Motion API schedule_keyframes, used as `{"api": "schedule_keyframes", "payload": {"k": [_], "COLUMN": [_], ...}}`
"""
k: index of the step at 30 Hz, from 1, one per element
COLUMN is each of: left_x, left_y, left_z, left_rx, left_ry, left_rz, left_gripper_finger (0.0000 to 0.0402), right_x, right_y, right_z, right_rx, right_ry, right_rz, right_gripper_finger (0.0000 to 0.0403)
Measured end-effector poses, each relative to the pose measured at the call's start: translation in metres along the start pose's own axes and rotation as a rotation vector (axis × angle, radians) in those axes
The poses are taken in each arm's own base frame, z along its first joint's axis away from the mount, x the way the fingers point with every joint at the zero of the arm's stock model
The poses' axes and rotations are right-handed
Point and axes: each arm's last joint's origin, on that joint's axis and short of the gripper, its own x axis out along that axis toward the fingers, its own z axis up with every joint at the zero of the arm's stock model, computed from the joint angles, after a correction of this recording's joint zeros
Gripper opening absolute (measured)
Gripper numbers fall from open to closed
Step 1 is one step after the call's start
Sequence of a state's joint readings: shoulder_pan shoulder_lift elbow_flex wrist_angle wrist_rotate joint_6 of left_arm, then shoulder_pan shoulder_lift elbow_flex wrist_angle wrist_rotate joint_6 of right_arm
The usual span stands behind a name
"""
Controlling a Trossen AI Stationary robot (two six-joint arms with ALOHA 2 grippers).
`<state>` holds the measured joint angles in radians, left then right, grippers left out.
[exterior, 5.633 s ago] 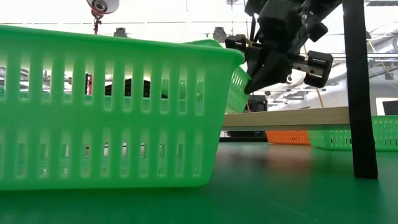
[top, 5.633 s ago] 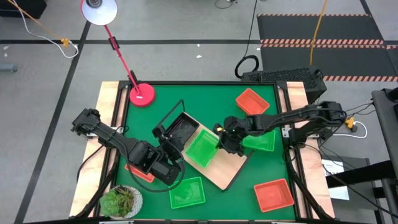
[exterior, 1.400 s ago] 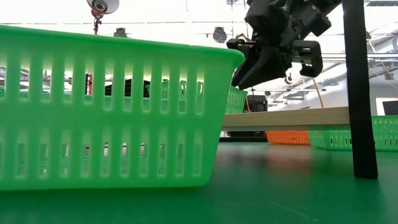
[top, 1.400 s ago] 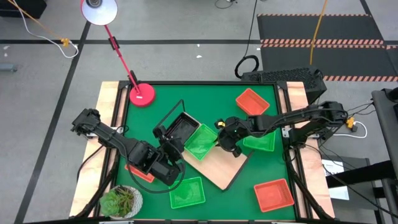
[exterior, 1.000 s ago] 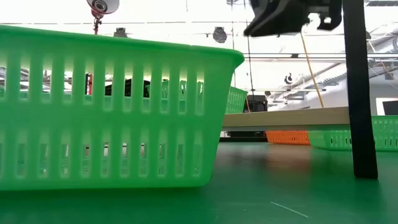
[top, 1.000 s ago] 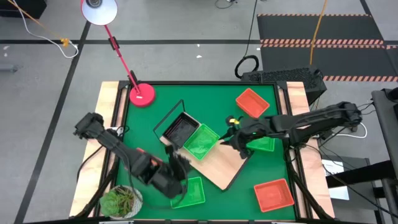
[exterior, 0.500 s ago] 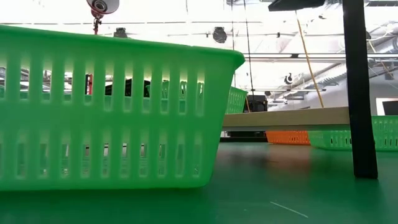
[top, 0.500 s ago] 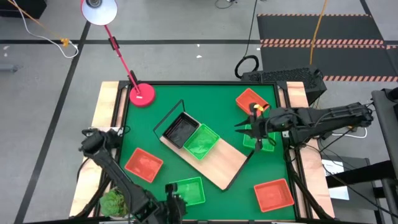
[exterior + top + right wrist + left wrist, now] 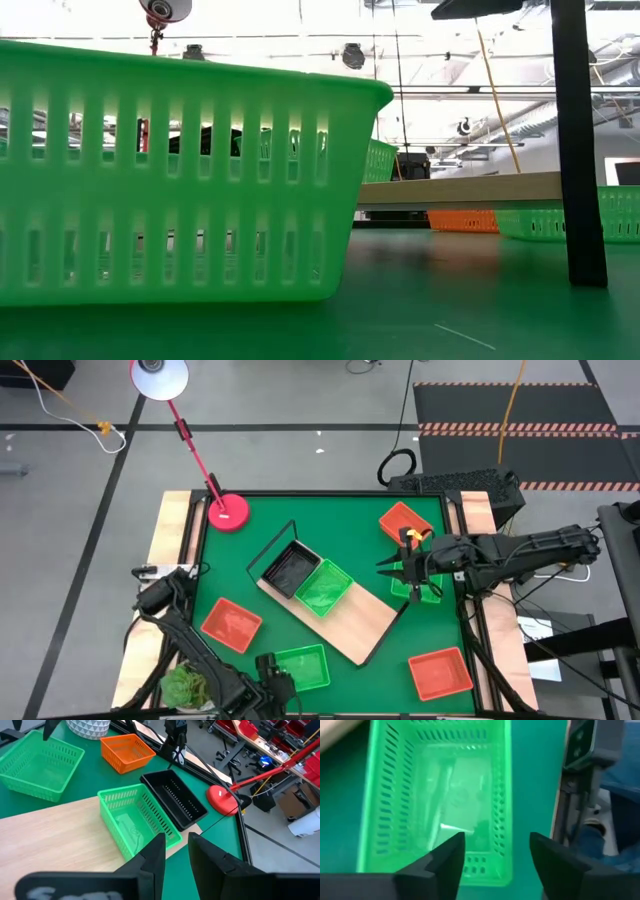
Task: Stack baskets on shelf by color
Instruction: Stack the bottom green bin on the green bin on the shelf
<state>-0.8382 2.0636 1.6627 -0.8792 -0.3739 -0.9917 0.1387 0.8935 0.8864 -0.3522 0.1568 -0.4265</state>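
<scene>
On the wooden shelf [image 9: 345, 622], one green basket [image 9: 324, 587] sits beside a black basket [image 9: 290, 568], the start of the sorting. Left on the mat: three red baskets [image 9: 231, 624] and two green. The left gripper [image 9: 497, 852] hovers spread and empty over the near green basket [image 9: 302, 666]; the right gripper [image 9: 176, 846] hangs at the right edge, slightly parted, holding nothing.
</scene>
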Motion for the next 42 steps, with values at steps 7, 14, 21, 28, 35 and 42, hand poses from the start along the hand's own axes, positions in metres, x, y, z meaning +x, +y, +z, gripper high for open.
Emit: {"api": "schedule_keyframes", "payload": {"k": [7, 14, 21, 28, 35, 42], "left_x": [-0.003, 0.008, 0.015, 0.018, -0.005, -0.065], "left_y": [-0.005, -0.006, -0.005, -0.001, 0.01, 0.042], "left_z": [-0.005, -0.008, -0.01, -0.003, 0.02, 0.055], "left_rx": [0.009, 0.086, 0.141, 0.144, 0.137, 0.104], "left_ry": [-0.007, -0.005, 0.008, 0.012, 0.028, -0.074], "left_rz": [-0.014, 0.018, 0.038, 0.044, 0.006, 0.16], "left_gripper_finger": [0.0156, 0.0145, 0.0127, 0.0014, 0.0015, 0.001], "right_x": [0.001, 0.001, 0.001, 0.001, 0.001, 0.001], "right_y": [0.0, 0.0, 0.0, 0.0, 0.0, 0.0], "right_z": [0.0, 0.0, 0.0, 0.0, 0.0, 0.0], "right_rx": [-0.004, -0.005, -0.012, -0.022, -0.028, -0.032], "right_ry": [0.001, 0.002, 0.002, 0.001, 0.002, 0.005], "right_rz": [0.001, 0.001, 0.001, 0.002, 0.002, 0.002], "right_gripper_finger": [0.008, 0.008, 0.008, 0.008, 0.008, 0.008]}}
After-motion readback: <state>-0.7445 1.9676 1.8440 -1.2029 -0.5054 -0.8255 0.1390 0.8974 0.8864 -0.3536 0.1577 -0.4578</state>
